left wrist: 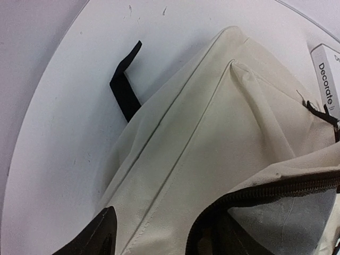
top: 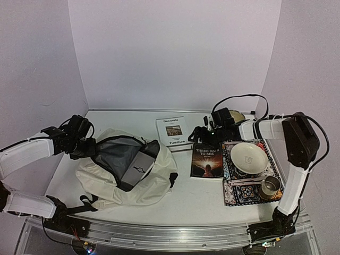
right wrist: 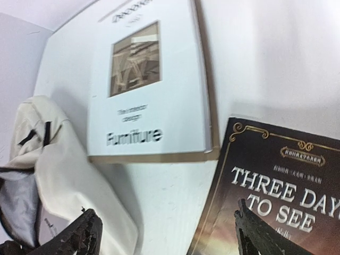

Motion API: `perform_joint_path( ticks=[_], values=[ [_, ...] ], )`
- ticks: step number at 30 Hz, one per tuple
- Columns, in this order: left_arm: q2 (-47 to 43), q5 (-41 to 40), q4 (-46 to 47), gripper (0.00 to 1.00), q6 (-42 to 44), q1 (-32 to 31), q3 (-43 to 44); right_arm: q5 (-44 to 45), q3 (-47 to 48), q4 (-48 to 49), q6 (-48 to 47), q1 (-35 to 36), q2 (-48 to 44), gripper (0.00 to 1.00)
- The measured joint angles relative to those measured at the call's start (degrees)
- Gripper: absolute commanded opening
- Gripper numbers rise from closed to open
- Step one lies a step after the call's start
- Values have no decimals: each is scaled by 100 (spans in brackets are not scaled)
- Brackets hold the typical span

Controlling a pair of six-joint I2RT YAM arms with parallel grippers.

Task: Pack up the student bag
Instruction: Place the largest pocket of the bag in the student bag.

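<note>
The white table (top: 186,207) is the biggest thing here. The bag (top: 101,178) comes next. It lies on the left part of the table, close to the front edge. It is soft and cream, with black straps. Its top is unzipped and gapes open, and a flat grey thing (top: 137,169) sits inside.

On the right lies a mat (top: 234,194) with a busy pattern. A white book (top: 174,131) lies behind the bag, toward the back wall. A dark book (top: 207,159) lies just beside the mat, between the mat and the bag. A plate (top: 248,158) and a small metal cup (top: 271,186) sit on the mat.

The left gripper (top: 85,143) is at the far left edge of the bag, by the open top. Its wrist camera shows both fingers, low in the picture next to the cloth. Its jaws are wide, but I cannot tell if they hold the cloth.

The right gripper (top: 204,135) hangs over the top end of the dark book, near the white book. Its two fingers (right wrist: 87,234) stand wide apart and hold nothing.

I think the step now is picking up a book to put in the bag. The dark book looks like the one. Next, the right gripper needs to go down and get its fingers on the thin edge of the book. That is tricky, because the book lies flat. The bag's mouth needs to be open for the book to slide in.
</note>
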Motion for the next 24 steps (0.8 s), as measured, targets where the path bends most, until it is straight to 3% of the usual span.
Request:
perform_joint_path(
  ticks=[4, 8, 17, 24],
  values=[
    [-161, -56, -109, 84, -13, 22, 5, -123, 206, 48, 10, -116, 434, 73],
    [-371, 34, -150, 89, 2, 27, 61, -343, 307, 274, 112, -218, 748, 66],
    [-657, 458, -190, 92, 14, 29, 541, -918, 387, 1002, 586, -361, 1223, 51],
    [-664, 751, -257, 93, 22, 29, 847, -1269, 395, 1507, 968, -437, 1452, 31]
  ],
)
